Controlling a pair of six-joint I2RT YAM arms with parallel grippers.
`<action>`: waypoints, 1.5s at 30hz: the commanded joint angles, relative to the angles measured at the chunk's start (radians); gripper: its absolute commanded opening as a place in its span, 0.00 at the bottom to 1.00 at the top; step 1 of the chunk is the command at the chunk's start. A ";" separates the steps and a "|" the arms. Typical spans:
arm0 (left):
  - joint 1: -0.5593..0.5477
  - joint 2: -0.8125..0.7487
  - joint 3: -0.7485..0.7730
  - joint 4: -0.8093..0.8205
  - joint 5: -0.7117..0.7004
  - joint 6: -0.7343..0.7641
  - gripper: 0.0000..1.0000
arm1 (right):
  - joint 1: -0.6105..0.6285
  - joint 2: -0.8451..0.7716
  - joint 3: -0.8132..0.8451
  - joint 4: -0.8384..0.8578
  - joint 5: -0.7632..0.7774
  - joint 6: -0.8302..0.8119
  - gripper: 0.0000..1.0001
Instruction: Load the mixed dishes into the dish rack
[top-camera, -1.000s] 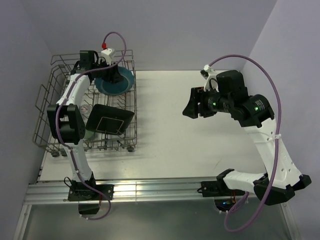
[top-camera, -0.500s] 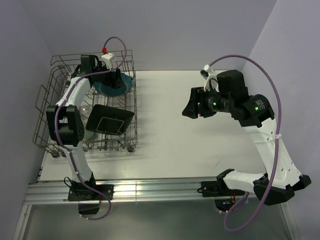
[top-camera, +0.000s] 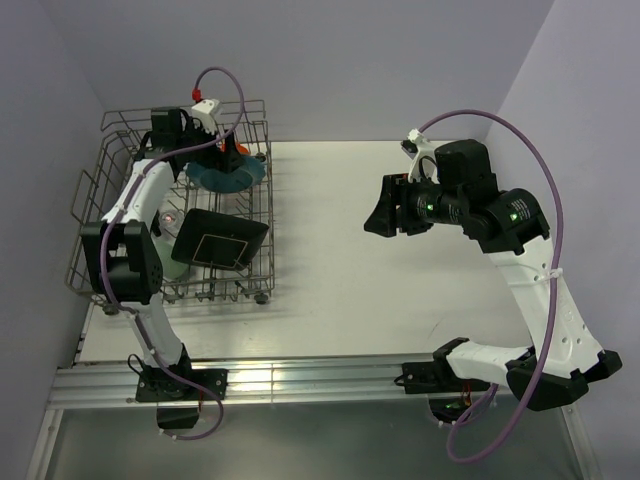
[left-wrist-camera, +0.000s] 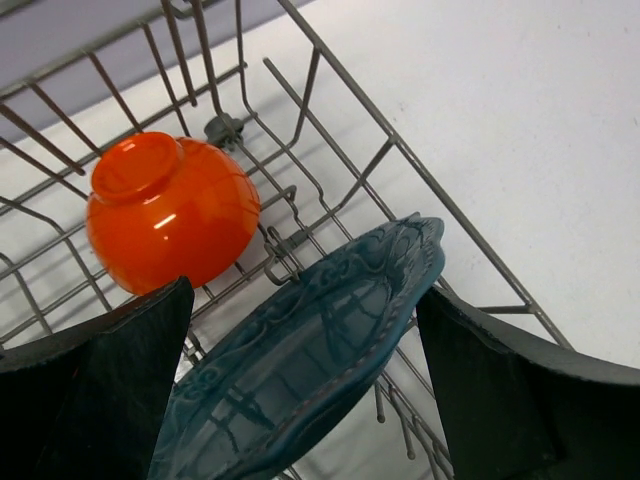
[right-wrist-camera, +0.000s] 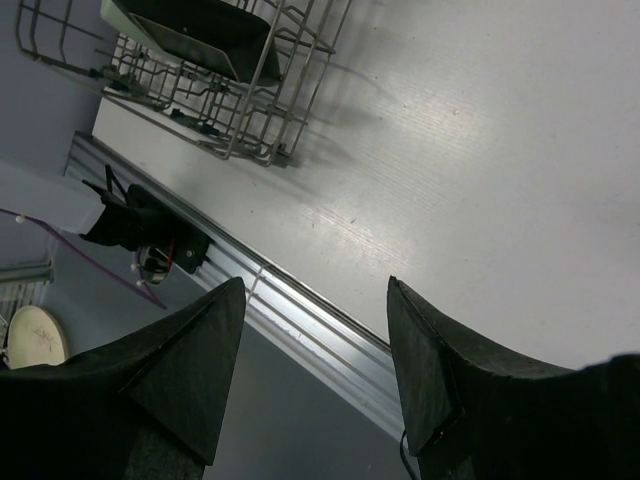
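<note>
Two left jaws flank teal plate (left-wrist-camera: 310, 370).

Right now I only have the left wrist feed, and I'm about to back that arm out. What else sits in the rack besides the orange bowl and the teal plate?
Observer: A black square plate leans tilted in the dish rack, on the near side of the teal plate.
Operator: Where is the other arm?
Observer: The right gripper hangs over the bare table, to the right of the dish rack and apart from it.
Operator: Is it holding anything?
Observer: No. Its own wrist view shows the jaws open with nothing between them.
</note>
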 joint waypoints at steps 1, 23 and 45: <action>0.016 -0.088 0.025 0.034 -0.023 -0.044 0.99 | -0.009 -0.013 0.025 0.015 -0.020 0.009 0.66; 0.042 -0.481 -0.231 0.086 -0.239 -0.276 0.99 | -0.013 -0.039 -0.091 0.076 0.031 0.076 0.67; -0.372 -0.776 -0.417 0.170 -0.183 -0.991 0.99 | -0.013 -0.200 -0.556 0.430 -0.040 0.269 0.67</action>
